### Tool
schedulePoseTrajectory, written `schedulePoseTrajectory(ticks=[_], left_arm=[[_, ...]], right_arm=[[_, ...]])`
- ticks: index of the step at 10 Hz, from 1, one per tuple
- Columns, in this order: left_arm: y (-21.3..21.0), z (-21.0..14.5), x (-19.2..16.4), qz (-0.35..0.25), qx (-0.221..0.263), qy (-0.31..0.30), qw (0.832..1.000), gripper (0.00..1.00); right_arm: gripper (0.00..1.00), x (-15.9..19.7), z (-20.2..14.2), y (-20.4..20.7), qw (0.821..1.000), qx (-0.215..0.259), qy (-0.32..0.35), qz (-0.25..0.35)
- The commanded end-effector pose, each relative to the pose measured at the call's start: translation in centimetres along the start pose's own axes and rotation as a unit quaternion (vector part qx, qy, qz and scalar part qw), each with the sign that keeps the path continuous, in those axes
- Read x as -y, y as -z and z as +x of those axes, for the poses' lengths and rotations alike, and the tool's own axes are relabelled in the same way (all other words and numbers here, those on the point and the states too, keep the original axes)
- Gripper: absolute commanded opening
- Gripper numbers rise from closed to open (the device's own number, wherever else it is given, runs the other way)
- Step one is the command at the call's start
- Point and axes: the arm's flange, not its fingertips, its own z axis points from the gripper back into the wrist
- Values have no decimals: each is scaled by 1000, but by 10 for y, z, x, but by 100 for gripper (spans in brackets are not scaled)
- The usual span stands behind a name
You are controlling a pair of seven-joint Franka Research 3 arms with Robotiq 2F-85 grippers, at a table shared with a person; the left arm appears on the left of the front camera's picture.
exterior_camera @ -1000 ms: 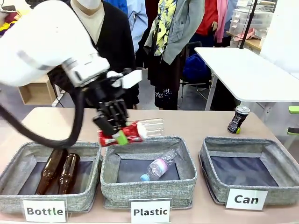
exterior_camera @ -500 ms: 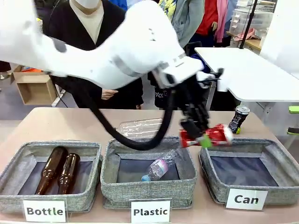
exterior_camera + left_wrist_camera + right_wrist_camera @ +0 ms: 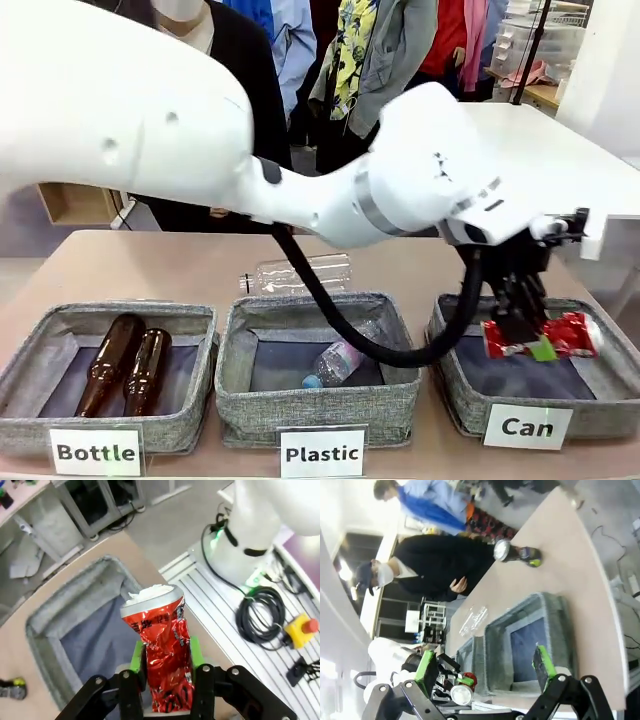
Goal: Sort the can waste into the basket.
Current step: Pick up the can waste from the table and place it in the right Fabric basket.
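Crushed red can point(image 3: 560, 333) is pinched between the green pads of the left tool point(image 3: 530, 345), which grips it around the lower body. In the left wrist view the can point(image 3: 159, 630) sticks out past the fingertips, its pale, dented end farthest from the tool point(image 3: 166, 654). Directly beneath this tool lies the grey basket point(image 3: 590, 418) labelled "Can", its dark lining bare under the can. I cannot tell whether the can hangs above the rim or just inside it.

From the left wrist, the basket point(image 3: 70, 605) spreads out below and beyond the fingers. The black can point(image 3: 10, 689) sits well off to one side of them, on the surface point(image 3: 20, 650) outside the basket wall.

The right tool point(image 3: 485, 664) is released, its pads spread wide with nothing between them. Beyond its fingers lies the basket point(image 3: 555, 625). Farther off, the black can point(image 3: 516, 553) stands upright on the surface point(image 3: 560, 535), near a person point(image 3: 435, 565) in black.
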Motion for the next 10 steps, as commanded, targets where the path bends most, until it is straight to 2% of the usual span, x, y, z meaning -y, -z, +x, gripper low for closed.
schedulePoseTrajectory(ticks=[1, 4, 5, 6, 10], left_arm=[[13, 9, -30, 31, -1, -10, 999, 22], [18, -2, -47, 53, -22, -23, 998, 22], [19, -5, -45, 55, -28, -22, 998, 63], [17, -6, -45, 50, -34, -21, 998, 98], [3, -9, -36, 59, -27, -19, 998, 100]], right_arm=[[100, 18, 1, 4, 1000, -14, 2, -11], [100, 30, 2, 1, 1000, -10, 12, -4], [100, 30, 3, 0, 1000, -6, 13, -1], [100, 30, 4, 1, 1000, 1, 19, -2], [100, 24, 3, 9, 1000, -8, 14, -5]])
